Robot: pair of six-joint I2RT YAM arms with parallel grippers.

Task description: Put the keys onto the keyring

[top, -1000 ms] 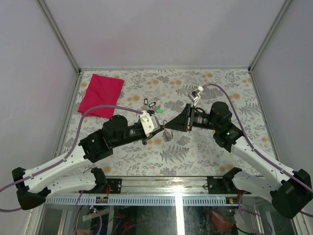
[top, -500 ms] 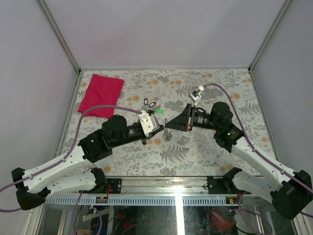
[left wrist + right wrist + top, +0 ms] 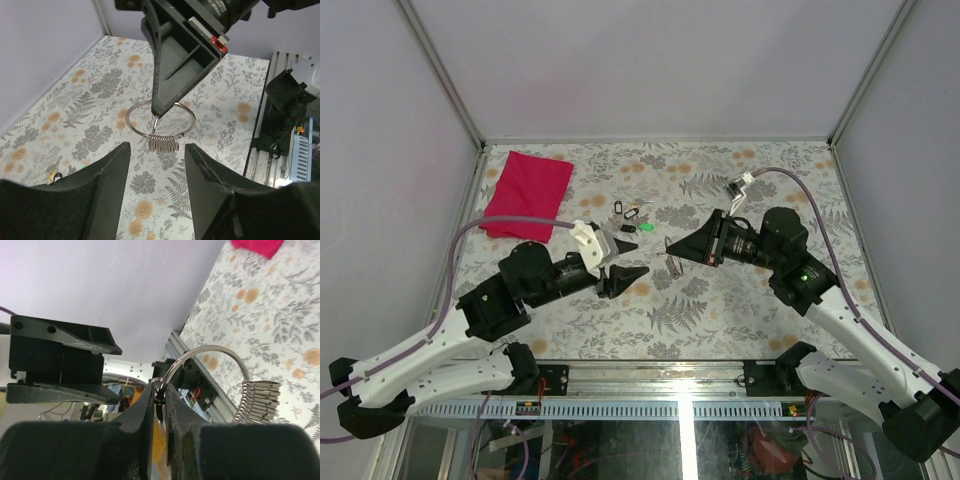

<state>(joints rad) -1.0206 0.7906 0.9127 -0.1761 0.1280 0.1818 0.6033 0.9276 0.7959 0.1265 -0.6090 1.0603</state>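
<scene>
Left fingers point(image 3: 107, 190) are spread wide with nothing between them. The left wrist view looks straight through that gap at the keyring point(image 3: 160, 119), hanging above the flowered table point(image 3: 75, 100). From the top view those fingers sit about halfway down the picture, just left of centre, pointing toward three o'clock. A red cloth point(image 3: 527, 195) lies flat at ten o'clock from them, in the far left corner.

The keys point(image 3: 628, 211) are on the table at twelve o'clock from the left fingertips, well apart from the ring. They are too small to count from up here. A bright green piece point(image 3: 646, 227) lies just beside them at four o'clock.

From above the ring is barely a glint, and the wrist cameras do the work. Right fingers point(image 3: 145, 432) are pressed together, clamped on the ring's wire. The right wrist view shows the wire caught between the tips and arcing off toward two o'clock. A stack of small silvery loops point(image 3: 257, 400) is bunched on it at three o'clock. In the left wrist view those loops hang at six o'clock, with the right fingers reaching in from twelve. The right wrist view also catches the left fingers at nine o'clock, gaping.
</scene>
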